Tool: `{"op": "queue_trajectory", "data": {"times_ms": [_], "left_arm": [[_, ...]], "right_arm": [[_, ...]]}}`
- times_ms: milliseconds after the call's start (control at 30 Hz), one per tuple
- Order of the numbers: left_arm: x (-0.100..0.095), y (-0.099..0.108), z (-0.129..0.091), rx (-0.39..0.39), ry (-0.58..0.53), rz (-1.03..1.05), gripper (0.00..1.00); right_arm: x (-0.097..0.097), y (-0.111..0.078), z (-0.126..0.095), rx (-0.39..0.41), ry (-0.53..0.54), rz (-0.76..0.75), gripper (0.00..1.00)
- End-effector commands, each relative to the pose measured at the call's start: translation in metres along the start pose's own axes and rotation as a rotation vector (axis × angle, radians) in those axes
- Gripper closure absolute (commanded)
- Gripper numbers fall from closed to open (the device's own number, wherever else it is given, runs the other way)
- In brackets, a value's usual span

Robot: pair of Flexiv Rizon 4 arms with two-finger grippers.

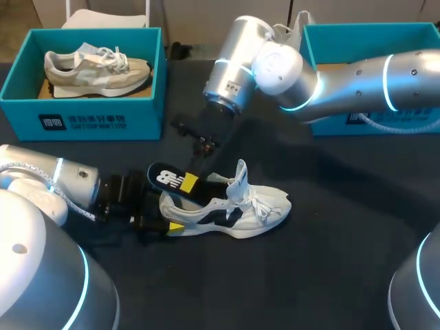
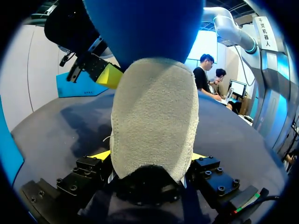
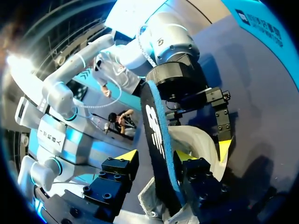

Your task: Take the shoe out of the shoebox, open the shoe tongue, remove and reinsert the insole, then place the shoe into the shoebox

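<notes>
Two holds at once: our left gripper (image 2: 149,157) has its jaws clamped on the shoe (image 1: 237,214) at the heel, and our right gripper (image 3: 156,156) pinches the insole (image 1: 172,180).

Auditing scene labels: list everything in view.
left teal cardboard shoebox: 1, teal, table's far left.
beige suede sneaker: 1, beige, inside that shoebox.
right teal cardboard shoebox: 1, teal, far right, partly hidden.
white mesh sneaker: 1, white with black trim, mid-table.
black foam insole: 1, black, white logo, sticking out of white sneaker.
dark table: 1, black.
left gripper: 1, yellow-tipped, shut on white sneaker's heel.
right gripper: 1, yellow-tipped, at the insole.
</notes>
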State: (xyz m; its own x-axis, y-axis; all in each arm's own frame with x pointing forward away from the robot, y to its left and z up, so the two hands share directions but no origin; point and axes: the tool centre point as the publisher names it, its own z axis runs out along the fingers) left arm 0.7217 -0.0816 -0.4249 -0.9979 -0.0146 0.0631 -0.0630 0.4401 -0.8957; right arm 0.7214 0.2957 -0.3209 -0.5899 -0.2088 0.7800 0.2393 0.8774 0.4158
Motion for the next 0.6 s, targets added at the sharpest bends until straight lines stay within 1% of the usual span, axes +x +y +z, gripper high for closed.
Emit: {"op": "queue_trajectory", "data": {"times_ms": [33,433,600], "left_arm": [[-0.002,0.003,0.002,-0.004,0.001,0.0,1.0],[-0.002,0.003,0.002,-0.004,0.001,0.0,1.0],[-0.002,0.003,0.002,-0.004,0.001,0.0,1.0]], "right_arm": [[-0.007,0.002,-0.003,0.013,0.015,-0.006,0.53],[-0.014,0.003,-0.008,0.025,0.034,-0.021,0.58],[-0.018,0.006,-0.008,0.026,0.043,-0.029,0.58]]}}
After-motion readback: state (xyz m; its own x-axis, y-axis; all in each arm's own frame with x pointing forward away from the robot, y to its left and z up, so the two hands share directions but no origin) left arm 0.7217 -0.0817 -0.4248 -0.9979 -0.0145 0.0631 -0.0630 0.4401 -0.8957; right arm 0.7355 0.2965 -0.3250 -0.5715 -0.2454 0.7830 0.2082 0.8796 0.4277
